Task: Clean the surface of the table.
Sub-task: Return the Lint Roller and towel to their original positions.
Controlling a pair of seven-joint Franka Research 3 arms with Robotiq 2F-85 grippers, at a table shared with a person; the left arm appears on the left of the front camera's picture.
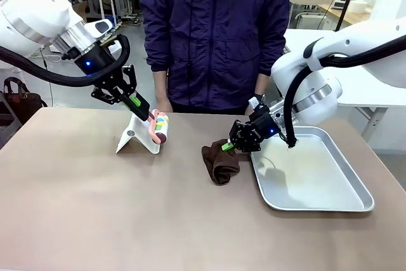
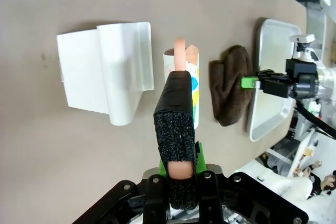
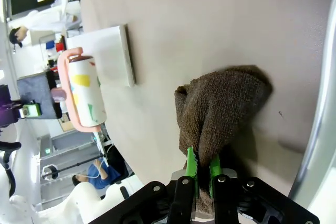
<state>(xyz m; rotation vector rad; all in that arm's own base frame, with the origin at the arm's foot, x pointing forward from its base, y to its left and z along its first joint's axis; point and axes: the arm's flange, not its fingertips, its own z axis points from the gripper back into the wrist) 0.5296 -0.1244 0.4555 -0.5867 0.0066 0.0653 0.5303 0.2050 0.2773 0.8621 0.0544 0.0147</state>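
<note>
brown cloth beside metal tray, white stand, table

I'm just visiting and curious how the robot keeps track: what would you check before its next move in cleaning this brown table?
1. Right gripper shut on the dark brown fuzzy cloth: ok.
2. Cloth touching the brownish-taupe table: ok, its lower part lies on the top.
3. Left gripper shut on the pink handle of the lint roller with its colourful patterned roll: ok.
4. Roller out of its white plastic stand: ok, held just beside it.
5. Shiny silver metal tray out of the cloth's way: not ok, its edge sits right next to the cloth.
6. Person's hands off the table: ok.
</note>
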